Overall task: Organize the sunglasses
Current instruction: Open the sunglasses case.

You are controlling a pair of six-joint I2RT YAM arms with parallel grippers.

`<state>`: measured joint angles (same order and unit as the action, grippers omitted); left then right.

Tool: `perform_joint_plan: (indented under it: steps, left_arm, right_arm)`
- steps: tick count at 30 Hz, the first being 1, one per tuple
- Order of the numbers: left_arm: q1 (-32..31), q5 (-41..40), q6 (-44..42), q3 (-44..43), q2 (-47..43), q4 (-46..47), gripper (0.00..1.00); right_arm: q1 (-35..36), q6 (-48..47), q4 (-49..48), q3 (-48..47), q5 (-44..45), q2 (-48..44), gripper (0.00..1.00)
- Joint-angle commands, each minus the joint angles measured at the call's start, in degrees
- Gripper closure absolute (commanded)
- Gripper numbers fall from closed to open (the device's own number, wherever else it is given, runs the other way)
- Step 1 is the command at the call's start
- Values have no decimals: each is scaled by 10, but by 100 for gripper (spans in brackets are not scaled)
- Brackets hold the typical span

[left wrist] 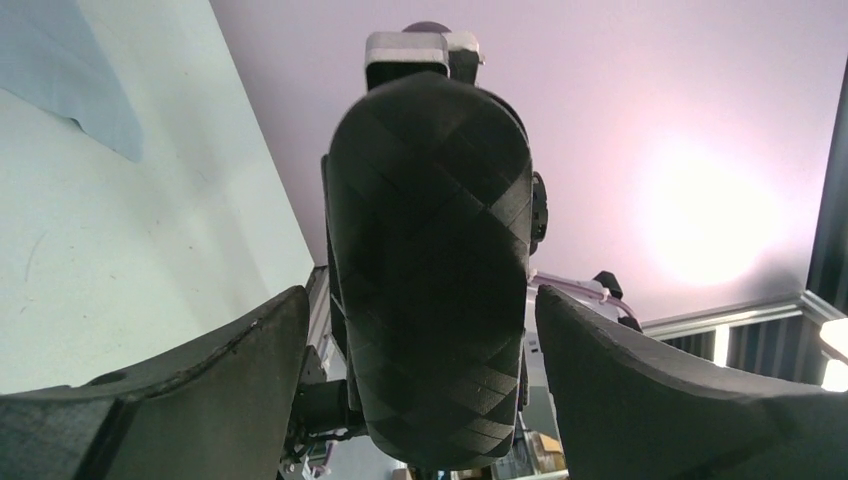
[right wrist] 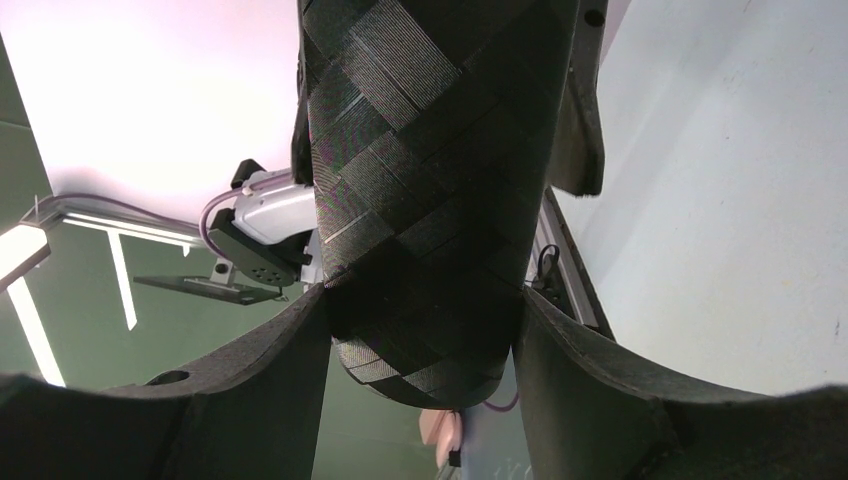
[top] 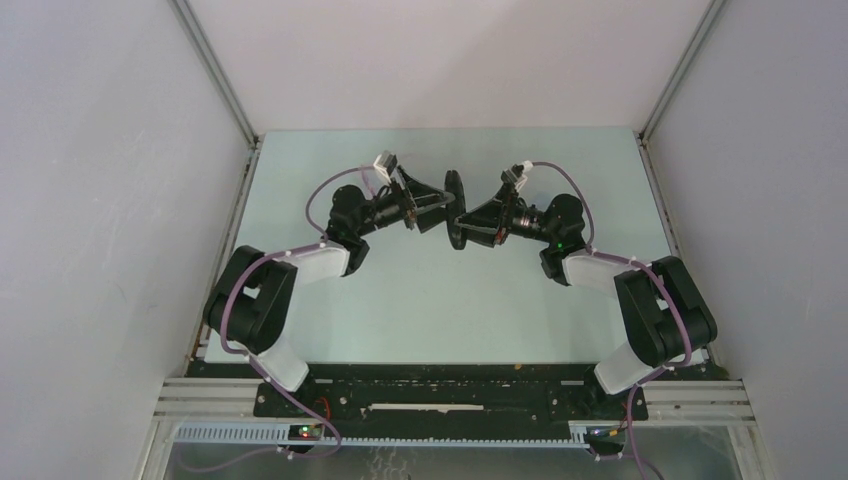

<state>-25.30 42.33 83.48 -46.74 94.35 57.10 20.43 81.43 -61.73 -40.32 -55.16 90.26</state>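
My two tools meet over the middle of the counter (top: pixel 420 310) with the black case (top: pixel 456 210) between them. My right tool (right wrist: pixel 422 300) is closed on the case, both fingers pressed against its woven flanks near one rounded end. My left tool (left wrist: pixel 423 300) stands wide, a finger on either side of the same case with a thin gap at each, so it holds nothing.

The sunglasses show in none of my views. I judge they are inside the case, though from these angles I cannot find the seam to say whether the lid is fully shut.

From above, the case reads as a narrow dark oval. Its long axis runs from my bases' side toward the far wall, crosswise to both forearms. It lies straight ahead of each tool, and both arms are about equally near, but only the right one carries it. So the coming move falls to my left arm, which should close on the case and take it over above the counter. My right tool should then open and let the case go.
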Motion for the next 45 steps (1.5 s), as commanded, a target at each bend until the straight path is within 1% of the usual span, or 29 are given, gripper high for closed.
perform_joint_plan:
  steps: [1,5,13,20,24,27,28,30,31,32,33,34,35,36,42,45]
  left_arm:
    - [16,8,-18,-39,-21,-2,14]
    - [17,23,-40,-57,-25,-41,16]
    - [15,25,-43,-61,-23,-49,16]
    - [11,29,-39,-73,-12,-50,25]
    - [10,28,-38,-75,-7,-49,34]
    - [10,27,-37,-77,-7,-49,45]
    - [10,27,-37,-78,-6,-49,52]
    - [10,27,-37,-79,-8,-49,61]
    - [10,28,-38,-80,-8,-49,69]
    - [10,28,-38,-81,-8,-49,79]
    - [11,30,-39,-81,-8,-49,94]
    - [12,33,-37,-81,-7,-46,99]
    - [13,35,-34,-80,-6,-38,100]
    - [17,35,-28,-77,-7,-27,100]
    - [35,31,7,-58,-10,38,100]
    - [44,33,22,-49,-9,71,100]
  right_arm:
    - [6,-10,-16,-10,-10,1,100]
    - [9,-14,-16,-10,-11,4,100]
    - [13,-12,-16,-10,-3,6,100]
    - [14,-9,-16,-12,-3,10,100]
    - [15,-8,-16,-13,-3,13,100]
    - [14,-7,-17,-13,-4,13,100]
    - [14,-4,-17,-13,-3,13,100]
    - [11,6,-23,-12,-4,13,100]
    - [9,18,-36,-12,-4,17,100]
    - [5,48,-65,-10,-4,26,100]
    - [-1,91,-119,-7,-3,40,100]
    - [-6,160,-181,-5,2,60,100]
    - [-12,207,-239,-5,11,80,100]
    - [-16,225,-251,-5,15,92,100]
    - [-19,273,-252,0,46,104,100]
    - [-19,317,-252,0,62,112,100]
